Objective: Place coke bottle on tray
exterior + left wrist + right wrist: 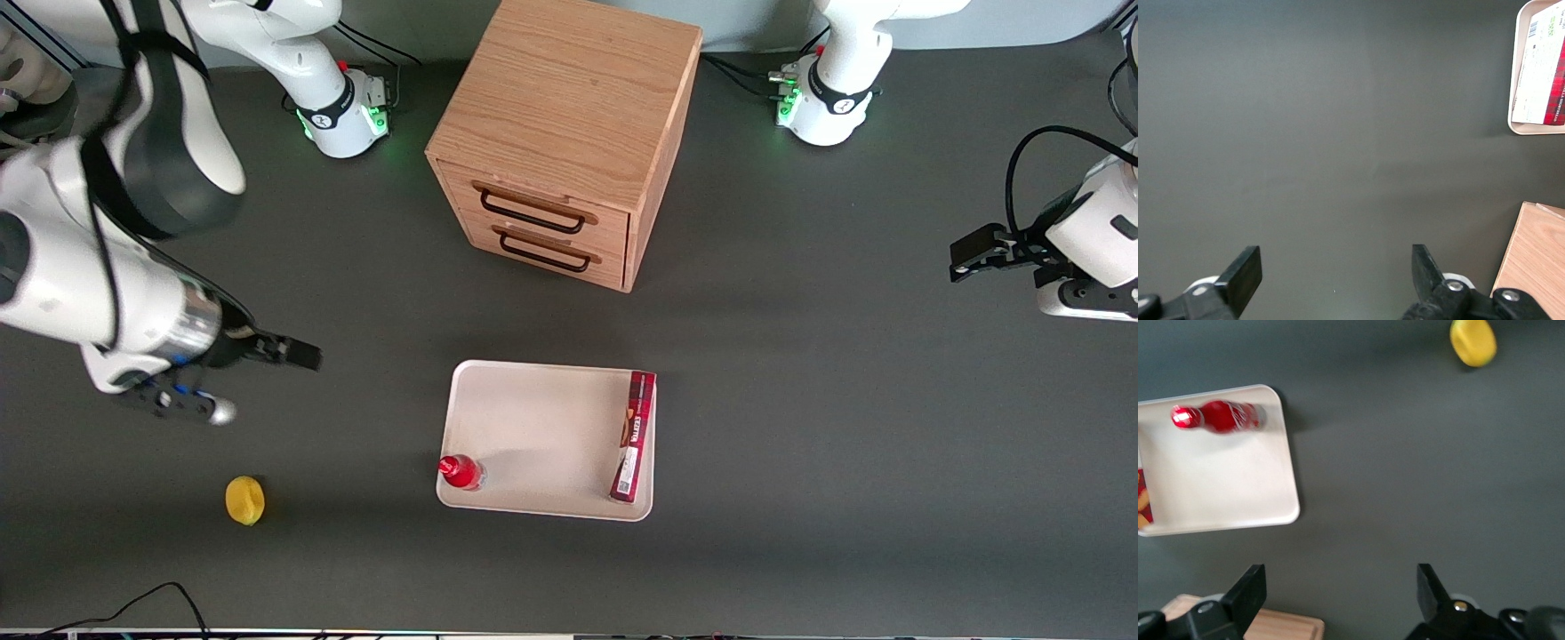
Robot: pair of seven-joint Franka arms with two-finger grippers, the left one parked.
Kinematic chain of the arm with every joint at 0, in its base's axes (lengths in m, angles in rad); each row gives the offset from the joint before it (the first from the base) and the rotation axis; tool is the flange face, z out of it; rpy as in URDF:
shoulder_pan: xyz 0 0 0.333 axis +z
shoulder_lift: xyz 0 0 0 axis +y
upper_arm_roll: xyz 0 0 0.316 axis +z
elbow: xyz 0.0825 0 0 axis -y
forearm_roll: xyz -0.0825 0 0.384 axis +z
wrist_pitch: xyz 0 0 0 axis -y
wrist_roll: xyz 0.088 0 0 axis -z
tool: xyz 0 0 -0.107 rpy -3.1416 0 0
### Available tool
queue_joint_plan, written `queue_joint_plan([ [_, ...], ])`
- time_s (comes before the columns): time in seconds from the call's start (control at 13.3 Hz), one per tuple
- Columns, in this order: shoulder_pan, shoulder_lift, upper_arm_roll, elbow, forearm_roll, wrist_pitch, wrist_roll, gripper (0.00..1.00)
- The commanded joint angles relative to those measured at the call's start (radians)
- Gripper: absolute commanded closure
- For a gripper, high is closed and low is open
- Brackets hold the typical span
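The coke bottle [460, 471], small and red with a red cap, stands upright on the cream-white tray [533, 436], in the tray's corner nearest the front camera on the working arm's side. It also shows in the right wrist view [1221, 417] on the tray [1225, 487]. My gripper [298, 354] is open and empty. It hangs above bare table, well apart from the tray, toward the working arm's end. Its fingers stand wide apart in the right wrist view [1340, 597].
A long flat red snack box [634, 436] lies on the tray's edge toward the parked arm's end. A wooden two-drawer cabinet [564, 133] stands farther from the front camera than the tray. A yellow lemon [244, 500] lies on the table near the working arm's end.
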Motion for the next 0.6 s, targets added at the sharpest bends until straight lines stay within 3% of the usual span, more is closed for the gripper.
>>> queue_joint_plan([
  [0.0,-0.064,-0.274,0.007,-0.345,0.012,0.152,-0.099,0.0],
  [0.15,-0.1,-0.33,0.007,-0.394,-0.005,0.177,-0.209,0.0],
  [0.3,-0.136,-0.32,0.009,-0.343,-0.033,0.102,-0.294,0.0],
  [0.53,-0.144,-0.309,0.007,-0.3,-0.034,0.057,-0.314,0.0],
])
